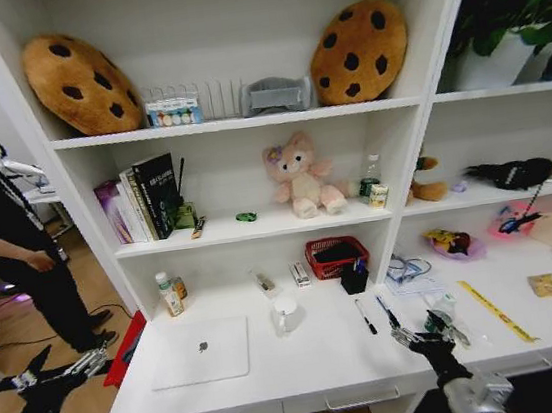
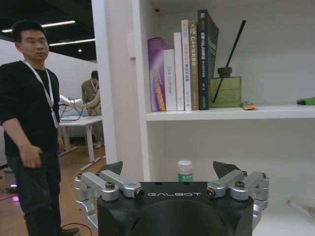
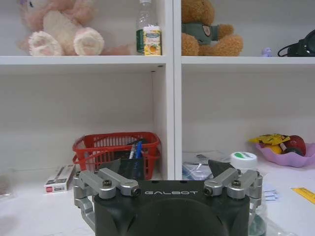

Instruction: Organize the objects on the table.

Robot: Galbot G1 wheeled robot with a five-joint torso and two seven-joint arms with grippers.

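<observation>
In your head view, the red basket sat at 12 o'clock on the table, against the back wall; its contents were too dark to make out. The black pen cup stood just in front of it at 5 o'clock, with pens in it. The laptop lay closed at 9 o'clock, a white cup between it and the basket. Two loose pens lay at 3 o'clock of the cup. Your right gripper hovered low over the table's front right, fingers spread, beside a small clear bottle. Your left gripper hung open off the table's left end.

In your left wrist view, the left gripper stood open and empty, a white-capped bottle beyond it, books on the shelf above.

In your right wrist view, the right gripper was open, holding nothing. The pen cup with blue pens stood before the red basket; a white-capped bottle stood close by one finger.
</observation>
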